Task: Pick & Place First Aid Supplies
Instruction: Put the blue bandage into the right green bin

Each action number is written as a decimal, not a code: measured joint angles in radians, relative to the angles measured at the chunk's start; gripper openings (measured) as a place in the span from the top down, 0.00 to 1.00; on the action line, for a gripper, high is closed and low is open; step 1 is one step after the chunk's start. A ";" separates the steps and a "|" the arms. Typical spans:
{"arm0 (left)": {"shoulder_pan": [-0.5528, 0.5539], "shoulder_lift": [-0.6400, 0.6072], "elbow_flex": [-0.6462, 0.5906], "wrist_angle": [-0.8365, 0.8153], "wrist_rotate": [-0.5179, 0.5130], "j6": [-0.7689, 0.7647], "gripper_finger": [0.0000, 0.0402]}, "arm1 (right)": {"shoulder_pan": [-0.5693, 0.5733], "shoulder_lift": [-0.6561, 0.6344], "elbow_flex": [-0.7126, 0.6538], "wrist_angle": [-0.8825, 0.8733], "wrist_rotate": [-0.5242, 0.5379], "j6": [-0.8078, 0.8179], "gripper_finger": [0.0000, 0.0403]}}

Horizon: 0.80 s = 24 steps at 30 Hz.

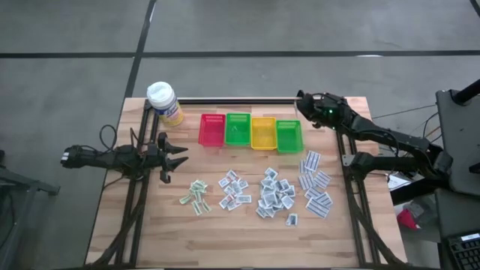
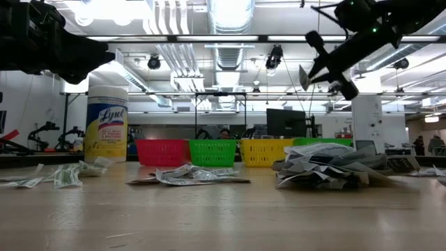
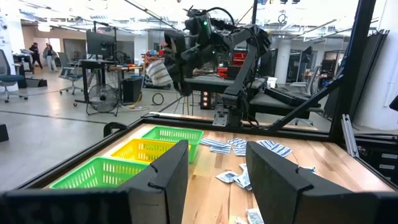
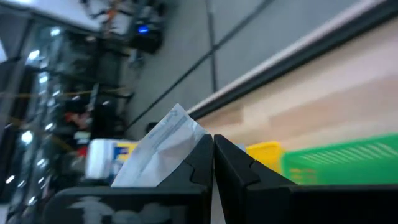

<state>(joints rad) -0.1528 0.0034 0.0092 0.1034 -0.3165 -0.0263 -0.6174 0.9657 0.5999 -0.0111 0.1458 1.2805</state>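
Observation:
The first aid supplies are small white printed packets lying flat in loose heaps [image 1: 276, 195] on the near half of the wooden table, with more at the left [image 1: 196, 193] and right [image 1: 315, 184]. My right gripper [image 1: 301, 105] hangs high over the table's far right, just beyond the right green basket [image 1: 289, 136], and is shut on one white packet [image 4: 163, 146]. At the table's left side, my left gripper [image 1: 176, 156] waits open, its fingers [image 3: 174, 171] level and pointing toward the right. My right gripper pinches one white packet by one end [image 4: 189, 155] between its two shut fingers. The rest of the packet [image 3: 160, 71] sticks out past the fingertips, lifted well clear of the table and baskets. The fingers slant a little downward, pointing toward the table's left.
A row of red [image 1: 212, 130], green [image 1: 238, 129], yellow [image 1: 263, 133] and green baskets stands along the far edge. A yellow bottle with a white cap [image 1: 165, 103] stands at the far left corner. Bare wood lies along the near edge [image 1: 240, 240].

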 joint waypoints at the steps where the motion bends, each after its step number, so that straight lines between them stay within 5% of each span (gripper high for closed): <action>1: 0.000 0.000 0.000 0.000 0.000 0.000 0.61 | 0.000 0.000 0.000 0.021 -0.011 -0.018 0.98; 24: 0.000 0.000 0.000 0.000 0.000 0.000 0.61 | 0.000 -0.002 -0.001 0.491 -0.426 -0.402 0.98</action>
<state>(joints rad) -0.1526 0.0033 0.0091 0.1033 -0.3164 -0.0261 -0.6174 0.9642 0.5987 0.4800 -0.2799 0.8784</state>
